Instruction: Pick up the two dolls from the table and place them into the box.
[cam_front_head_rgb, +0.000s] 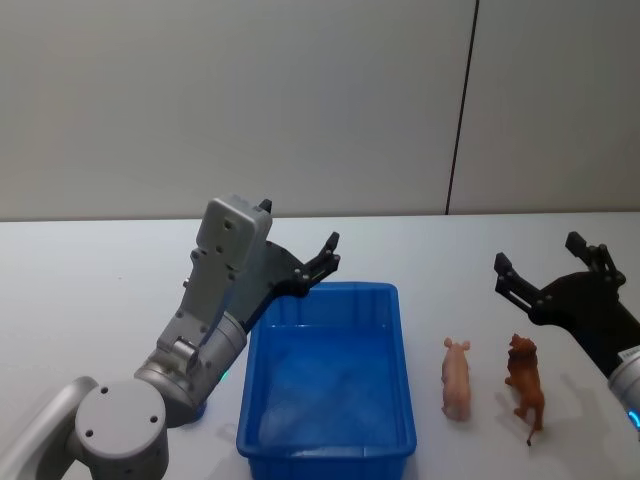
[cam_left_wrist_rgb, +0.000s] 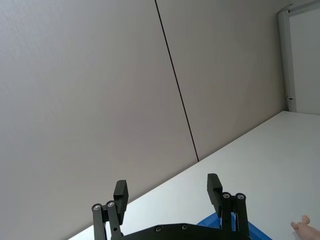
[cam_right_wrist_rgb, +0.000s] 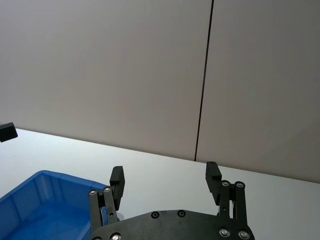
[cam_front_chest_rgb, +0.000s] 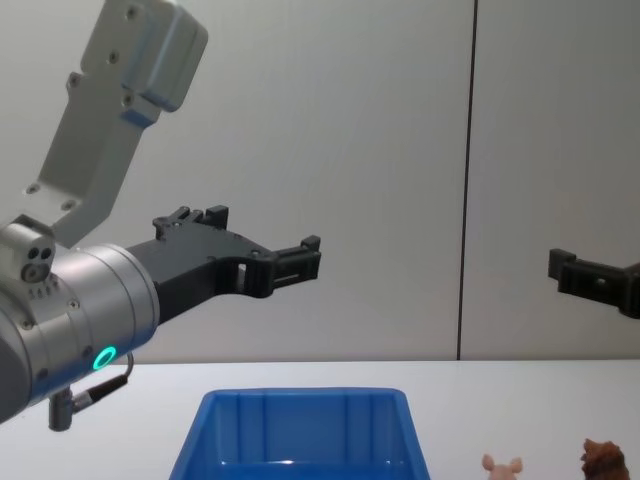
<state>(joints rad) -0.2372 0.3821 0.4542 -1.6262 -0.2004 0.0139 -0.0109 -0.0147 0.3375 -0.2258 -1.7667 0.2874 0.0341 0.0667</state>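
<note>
The blue box sits on the white table straight ahead, with nothing inside it. Two dolls lie on the table just right of the box: the pale pink one nearer it, the brown one farther right. In the chest view the pink doll and brown doll peek up at the bottom edge beside the box. My left gripper hovers open over the box's far left corner. My right gripper hangs open in the air behind the dolls. Both hold nothing.
A plain grey wall with a dark vertical seam stands behind the table. Bare tabletop stretches left of the box and beyond the dolls. The left arm's large wrist housing rises high at the left.
</note>
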